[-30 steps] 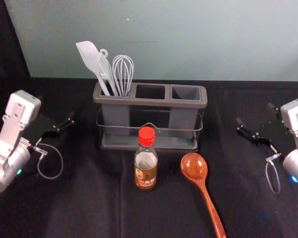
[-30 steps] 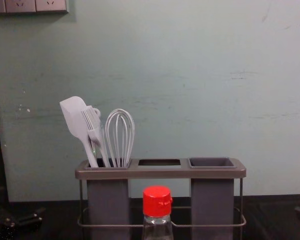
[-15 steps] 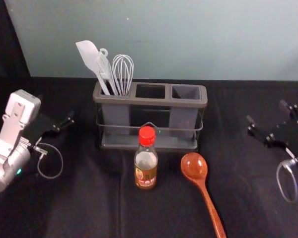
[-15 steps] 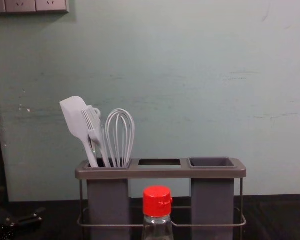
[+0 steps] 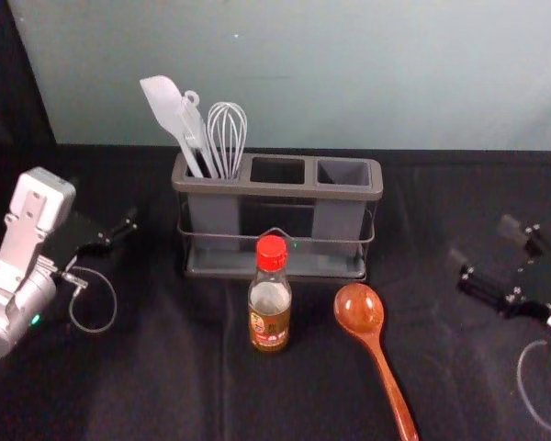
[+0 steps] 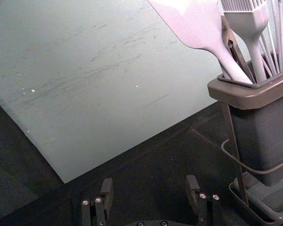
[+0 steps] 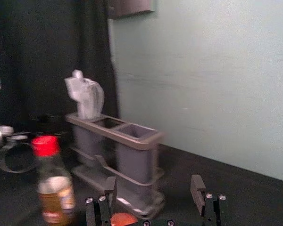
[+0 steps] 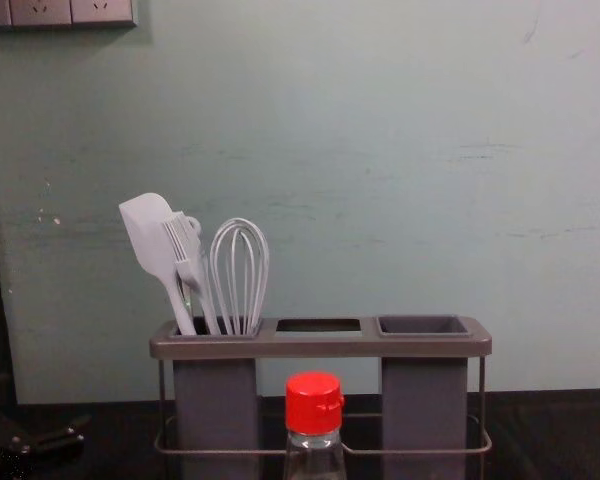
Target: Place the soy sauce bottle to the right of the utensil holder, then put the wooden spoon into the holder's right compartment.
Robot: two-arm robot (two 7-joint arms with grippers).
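Light, seemingly from above, pales the wall (image 5: 349, 73), while the table (image 5: 165, 367) sinks toward black. Small glints dot the spoon (image 5: 358, 310). Glare whitens the spatula (image 6: 193, 21) at the left wrist view's top; motion-like blur smears the bottle (image 7: 56, 187) in the right wrist view's lower left.

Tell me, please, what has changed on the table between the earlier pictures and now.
The right gripper has moved nearer the robot and a little out to its right, its fingers apart and holding nothing. Nothing was taken hold of or let go. The soy sauce bottle, wooden spoon, utensil holder and open left gripper stayed as they were.
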